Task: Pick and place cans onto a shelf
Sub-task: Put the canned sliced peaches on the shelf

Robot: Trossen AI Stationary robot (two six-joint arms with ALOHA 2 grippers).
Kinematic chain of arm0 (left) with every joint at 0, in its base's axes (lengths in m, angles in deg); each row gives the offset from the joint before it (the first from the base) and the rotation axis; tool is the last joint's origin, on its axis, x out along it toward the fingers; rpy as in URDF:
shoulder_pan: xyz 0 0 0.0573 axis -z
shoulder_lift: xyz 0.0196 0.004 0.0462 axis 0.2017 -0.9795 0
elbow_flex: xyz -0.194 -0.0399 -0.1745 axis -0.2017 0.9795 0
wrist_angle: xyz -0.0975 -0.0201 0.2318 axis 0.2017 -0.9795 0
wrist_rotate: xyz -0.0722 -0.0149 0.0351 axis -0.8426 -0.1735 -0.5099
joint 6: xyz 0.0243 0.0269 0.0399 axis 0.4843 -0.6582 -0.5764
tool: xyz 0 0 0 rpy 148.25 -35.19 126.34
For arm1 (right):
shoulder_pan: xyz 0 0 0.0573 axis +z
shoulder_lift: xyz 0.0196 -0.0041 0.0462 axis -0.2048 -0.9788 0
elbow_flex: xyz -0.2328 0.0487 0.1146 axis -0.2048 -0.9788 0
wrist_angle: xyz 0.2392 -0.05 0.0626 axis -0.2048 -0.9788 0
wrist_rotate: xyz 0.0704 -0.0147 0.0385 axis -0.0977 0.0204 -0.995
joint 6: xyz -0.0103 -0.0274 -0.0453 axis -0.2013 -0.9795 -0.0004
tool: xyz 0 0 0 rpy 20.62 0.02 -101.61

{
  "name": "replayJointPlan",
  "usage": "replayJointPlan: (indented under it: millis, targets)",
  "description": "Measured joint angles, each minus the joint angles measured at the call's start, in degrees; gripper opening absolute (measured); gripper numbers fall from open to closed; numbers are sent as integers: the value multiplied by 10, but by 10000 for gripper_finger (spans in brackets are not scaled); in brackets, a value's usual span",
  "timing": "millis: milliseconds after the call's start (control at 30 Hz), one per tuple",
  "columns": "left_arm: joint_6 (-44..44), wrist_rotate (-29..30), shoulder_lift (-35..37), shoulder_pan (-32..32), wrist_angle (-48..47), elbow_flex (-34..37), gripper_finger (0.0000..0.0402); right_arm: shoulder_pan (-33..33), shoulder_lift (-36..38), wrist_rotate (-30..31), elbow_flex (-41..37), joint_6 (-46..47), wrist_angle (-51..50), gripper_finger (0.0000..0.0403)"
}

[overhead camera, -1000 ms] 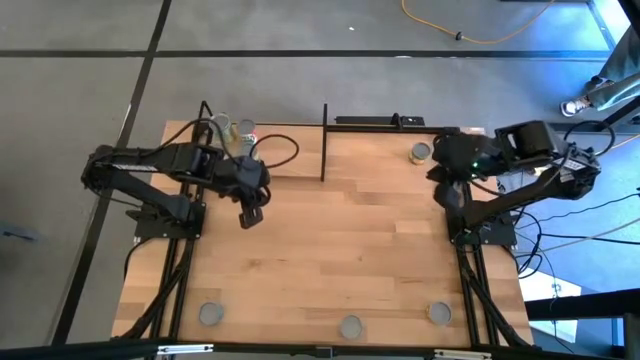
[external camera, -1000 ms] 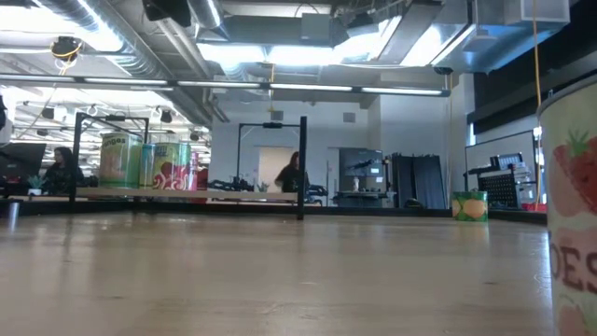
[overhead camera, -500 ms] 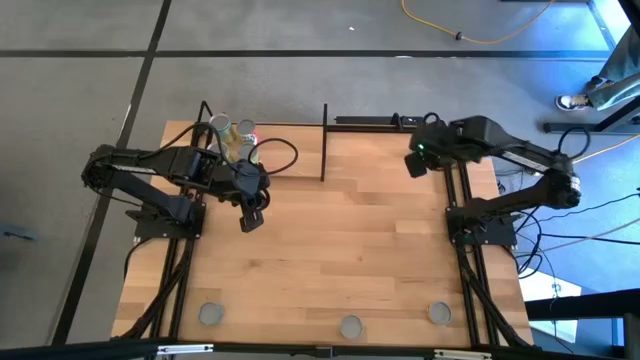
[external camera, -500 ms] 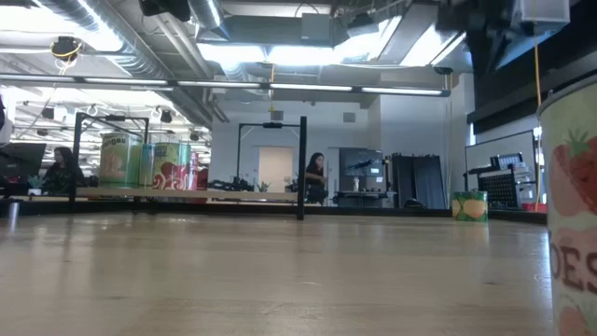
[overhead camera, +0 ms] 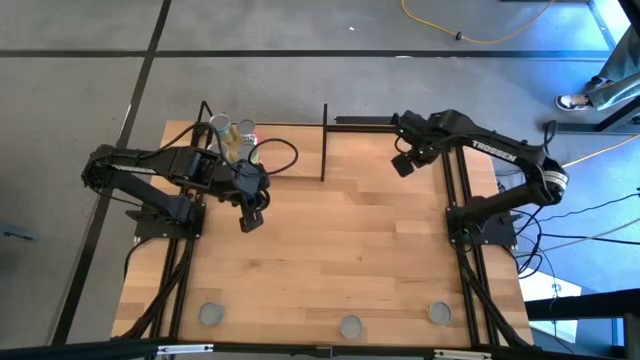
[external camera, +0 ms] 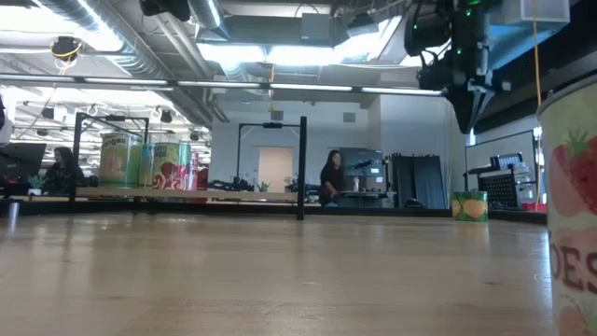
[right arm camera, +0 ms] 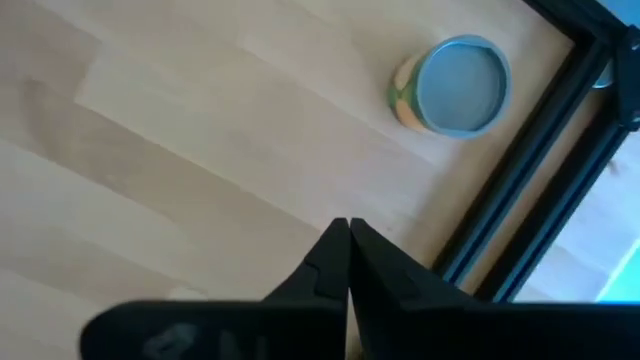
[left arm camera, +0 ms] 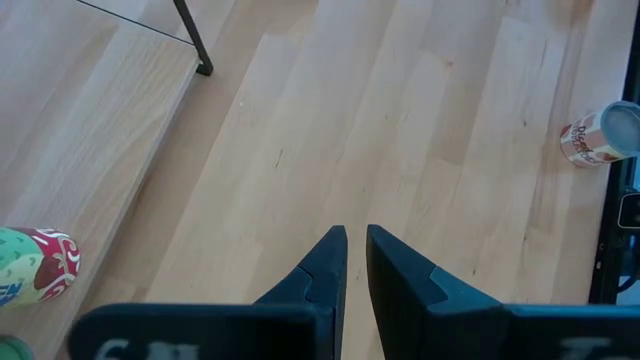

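- Our right pincer hangs above the bench near its far right corner, tips pressed together on nothing.
- The can we want stands upright just ahead, close to the black frame.
- We should part the tips wide before descending, centre over the lid, and keep clear of the frame.
- Our left pincer waits beside the shelf, tips slightly apart, empty.
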Motion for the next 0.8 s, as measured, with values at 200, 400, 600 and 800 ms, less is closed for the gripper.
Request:
replayJointPlan:
  millis: [200,400,600,800]
  targets:
    - [0,0,0,0,0,0,34,-21,-33,16,0,-32,6,39]
    - [-15,0,0,0,0,0,34,-45,-75,14,0,-4,11,83]
    - [-21,0,0,0,0,0,34,-84,-120,19,0,-16,64,99]
    - [-21,0,0,0,0,0,34,-119,-163,6,0,-41,107,97]
